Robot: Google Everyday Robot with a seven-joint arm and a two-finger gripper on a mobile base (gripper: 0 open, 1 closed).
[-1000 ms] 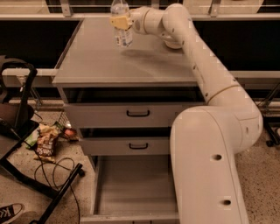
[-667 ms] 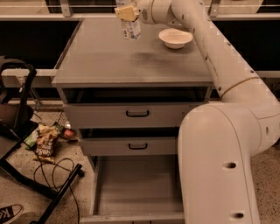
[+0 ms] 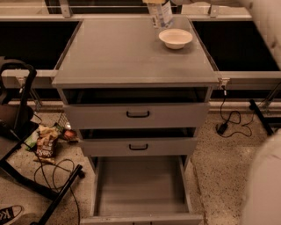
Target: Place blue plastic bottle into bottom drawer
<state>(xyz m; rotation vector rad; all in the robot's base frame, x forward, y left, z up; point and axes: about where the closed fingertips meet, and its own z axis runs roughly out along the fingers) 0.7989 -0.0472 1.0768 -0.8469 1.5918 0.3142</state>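
1. Blue plastic bottle (image 3: 161,15) is just behind and left of the white bowl (image 3: 175,38).
2. Gripper (image 3: 153,2) is clamped on the bottle near its top, holding it in the air.
3. Probably light, slick and crushable: hold its upper body gently.

Robot body, parts on record:

1. Gripper (image 3: 154,2). It sits at the upper edge of the view, a little right of the middle. We see only a sliver of it, tan to cream and smooth-skinned, cut off by the edge.

2. Arm shell (image 3: 265,26), in the upper right corner. We note an off-white, matt, rounded casing, tinted cream by the warm light. It is paler toward the top and greyer where it curves under. The edge of the view cuts it on two sides.

3. Body shell (image 3: 263,184), in the lower right corner. We note a broad, pale grey-white swell with a smooth surface and a soft, rounded outline. It is blurred, and we can tell no finer detail.
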